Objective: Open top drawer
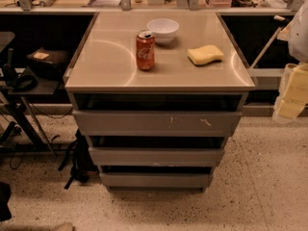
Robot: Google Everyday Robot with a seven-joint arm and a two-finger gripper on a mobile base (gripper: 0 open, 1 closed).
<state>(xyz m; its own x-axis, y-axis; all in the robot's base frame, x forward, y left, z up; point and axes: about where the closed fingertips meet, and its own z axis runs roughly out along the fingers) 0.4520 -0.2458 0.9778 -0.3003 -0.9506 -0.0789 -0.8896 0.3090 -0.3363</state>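
Note:
The top drawer (156, 122) is the wide grey handle-less front just under the cabinet's top, with small white scratches (188, 121) right of centre. A dark gap shows above it. Two shorter grey drawer fronts (156, 156) (156, 179) sit below it. My gripper (291, 93), pale and yellowish, hangs at the right edge of the camera view, to the right of the cabinet and higher than the top drawer, apart from it. A white part of my arm (301, 30) shows above it.
On the cabinet top (110, 61) stand a red soda can (145, 50), a white bowl (162, 31) and a yellow sponge (205, 55). A black stand with gear (29, 76) and a dark bag (79, 160) are to the left. Speckled floor (260, 186) lies in front.

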